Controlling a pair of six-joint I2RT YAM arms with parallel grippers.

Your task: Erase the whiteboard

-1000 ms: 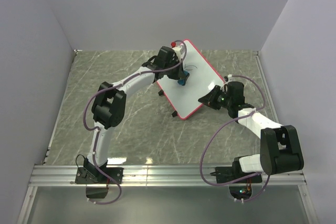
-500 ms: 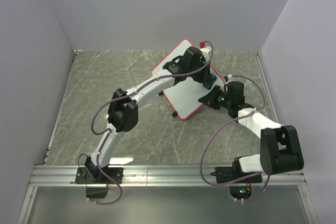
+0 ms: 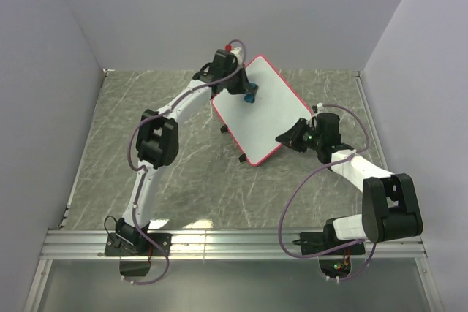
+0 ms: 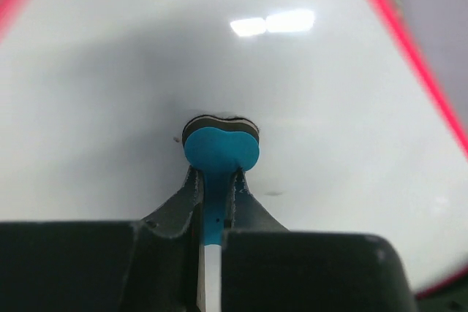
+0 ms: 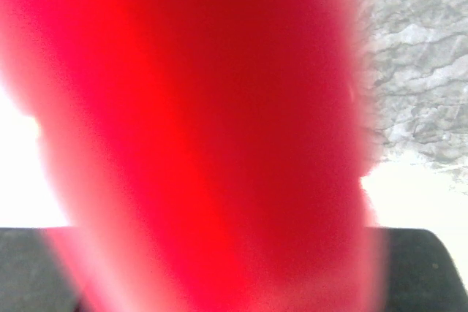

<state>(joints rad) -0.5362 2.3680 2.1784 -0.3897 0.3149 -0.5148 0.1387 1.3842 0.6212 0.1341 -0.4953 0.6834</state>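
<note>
Nearest me, my right gripper (image 3: 291, 137) sits at about 4 o'clock on the whiteboard (image 3: 263, 111), with its jaws narrowed onto the board's pink-red rim. The right wrist view is nearly useless: a red blur swamps it, leaving only a sliver of marble table (image 5: 420, 71) at 2 o'clock, so I read that grip from overhead. The whiteboard sits right of the table's centre, tilted, with small black feet (image 3: 224, 129) showing under its edge at 8 o'clock. Its face reads plain white, with a patch of glare in the left wrist view. Farther out, my left gripper (image 4: 216, 191) is fully closed on the blue eraser (image 4: 221, 150), pressing it against the board near 11 o'clock. Only a thin dark strip of the eraser's pad shows past the blue body
</note>
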